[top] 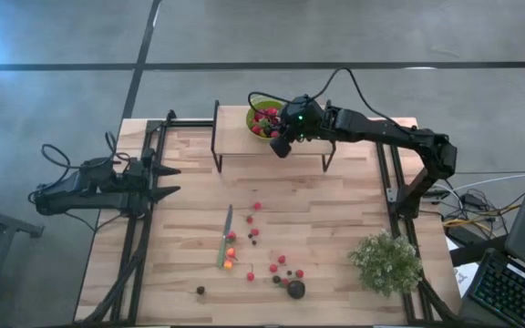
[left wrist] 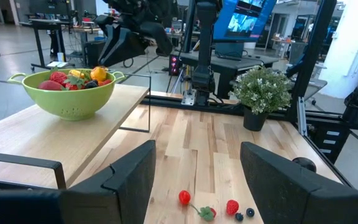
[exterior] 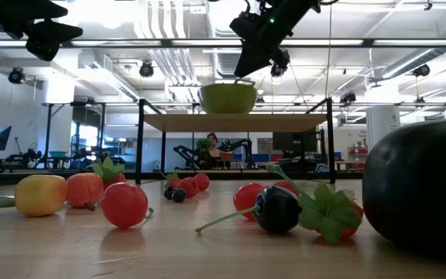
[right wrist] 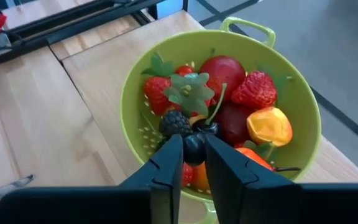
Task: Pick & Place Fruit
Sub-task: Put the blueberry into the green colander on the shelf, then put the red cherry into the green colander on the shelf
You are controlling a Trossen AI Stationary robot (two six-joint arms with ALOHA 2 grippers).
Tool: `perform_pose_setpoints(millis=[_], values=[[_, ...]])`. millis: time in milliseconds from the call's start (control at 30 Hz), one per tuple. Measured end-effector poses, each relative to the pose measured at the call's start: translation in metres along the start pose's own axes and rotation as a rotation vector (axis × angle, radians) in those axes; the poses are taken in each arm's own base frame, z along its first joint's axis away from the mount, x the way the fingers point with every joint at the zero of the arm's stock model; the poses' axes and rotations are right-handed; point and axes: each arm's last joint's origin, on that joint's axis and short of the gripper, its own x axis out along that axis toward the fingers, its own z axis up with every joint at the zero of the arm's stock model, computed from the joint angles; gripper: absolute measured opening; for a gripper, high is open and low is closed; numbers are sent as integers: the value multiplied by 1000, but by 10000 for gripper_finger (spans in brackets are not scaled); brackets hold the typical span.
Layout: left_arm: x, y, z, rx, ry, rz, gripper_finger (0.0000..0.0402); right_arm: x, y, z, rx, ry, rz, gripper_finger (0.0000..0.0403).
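Observation:
A green colander [right wrist: 135, 81] stands on a raised wooden shelf [top: 244, 146] at the table's far side, holding strawberries, a blackberry, dark cherries and orange pieces. My right gripper [right wrist: 193, 146] hangs over the colander's near rim [top: 261, 107], shut on a small dark round berry [right wrist: 193, 151]. More fruit lies loose on the table's near half [top: 253, 232]: red berries, dark ones, orange-yellow ones [exterior: 41, 194] and one bigger dark round fruit [top: 295, 289]. My left gripper [top: 173, 180] waits open at the table's left edge, touching nothing. My right gripper pinches the dark berry [right wrist: 193, 151] between its two fingertips [right wrist: 173, 158]. The fingers come from above, slanting down toward the colander. The berry is lifted clear, just above the fruit inside the bowl.
A slim green-handled knife [top: 225, 235] lies among the loose fruit. A bushy pale-green plant [top: 386, 262] stands at the near right corner. The shelf's black frame legs [top: 215, 137] stand on the table. Bare wood lies between the shelf and the fruit.

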Motion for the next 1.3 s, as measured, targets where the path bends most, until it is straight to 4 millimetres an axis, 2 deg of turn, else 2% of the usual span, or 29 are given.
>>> perform_pose_setpoints(millis=[233,633,767,1000,1100,1300], values=[[0,0,0,0,1,0,241,3,0,-1,39,3,-2,100],[0,0,0,0,0,0,241,0,4,-1,3,7,10,206],[0,0,0,0,0,0,241,-9,22,-5,-48,10,53,210],[0,0,0,0,0,0,241,-29,61,-18,-130,38,122,182],[0,0,0,0,0,-1,241,-34,86,-33,-177,61,168,169],[0,0,0,0,1,0,241,-40,126,-75,-279,110,260,147]])
